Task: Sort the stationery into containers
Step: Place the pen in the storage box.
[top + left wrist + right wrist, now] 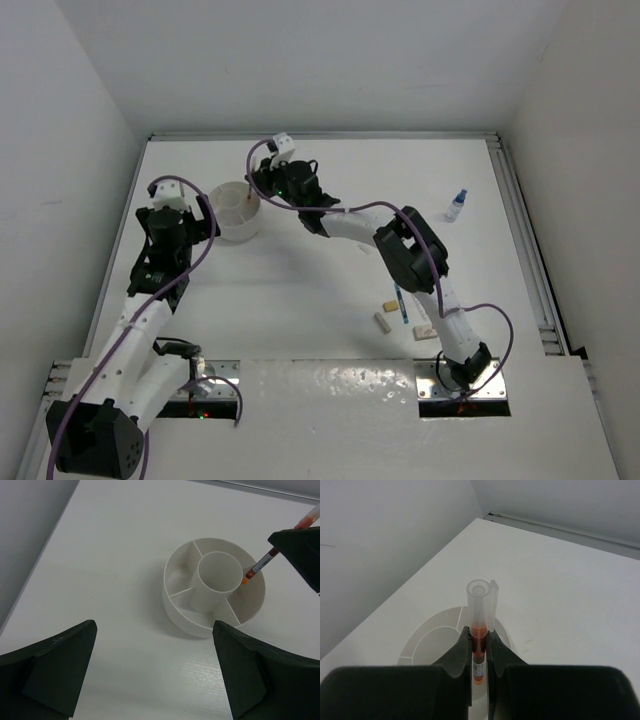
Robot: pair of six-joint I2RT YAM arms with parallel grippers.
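Observation:
The white round tub [232, 212] has a centre tube and outer compartments, all showing empty in the left wrist view [214, 587]. My right gripper [260, 187] is shut on a red-orange pen with a clear cap [481, 605] and holds it tilted over the tub's right side, its tip [246, 579] at the centre tube's rim. In the right wrist view the gripper [478, 636] pinches the pen's barrel above the tub [432, 640]. My left gripper [155, 680] is open and empty, just left of the tub [203, 218].
A blue-capped bottle [457, 205] stands at the right. A blue pen [402, 303] and small erasers [382, 322] lie near the right arm's base. Walls close the table at the left, back and right.

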